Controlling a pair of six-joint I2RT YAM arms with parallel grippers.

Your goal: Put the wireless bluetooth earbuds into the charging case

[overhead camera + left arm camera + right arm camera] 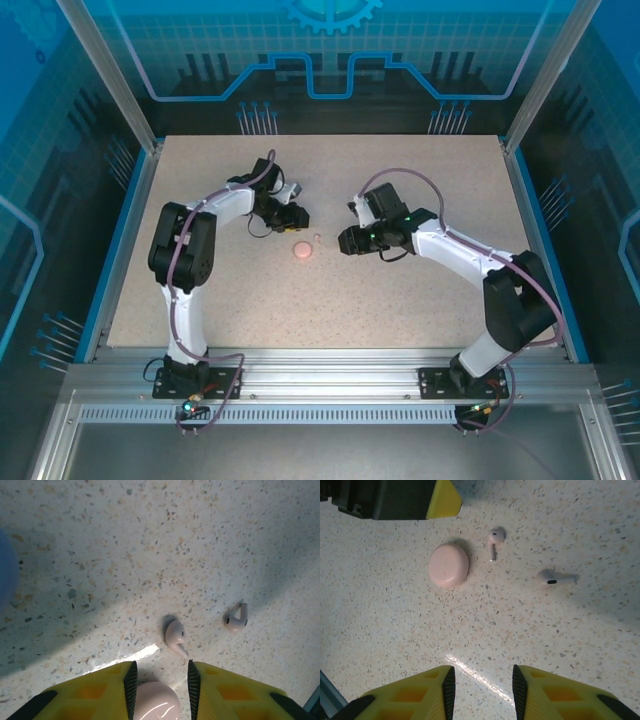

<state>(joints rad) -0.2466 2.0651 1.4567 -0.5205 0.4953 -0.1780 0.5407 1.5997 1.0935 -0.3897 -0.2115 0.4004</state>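
Since the pink charging case (448, 565) lies shut, step in hand: most likely getting hold of it so the lid can be raised; no bud can go in until then.
Left pincer (161, 667): jaws part spread, nothing pinched; the case shows in the gap behind its tips, and in the right wrist view it lies clear of the yellow finger (442, 502).
Right pincer (482, 675): jaws part spread, empty, over bare table (380, 630); case well ahead of it.
Nearer earbud (175, 635): just ahead of the left pincer's tips, beside the case, not touching it.
Farther earbud (236, 619): ahead of the left pincer and off to one side, apart from its mate.
Doing it well: I'd come down square over the case, pads on its widest sides, and close gently; keep the tips off the nearer bud so it isn't flicked away.
Case shape and finish: rounded pebble, glossy smooth plastic, likely slippery under hard pads.
Buds: pale pink, bulbous head with a short stem, smooth; lying on their sides, apt to roll.
Table surface: speckled, stone-like, with a streak of glare.
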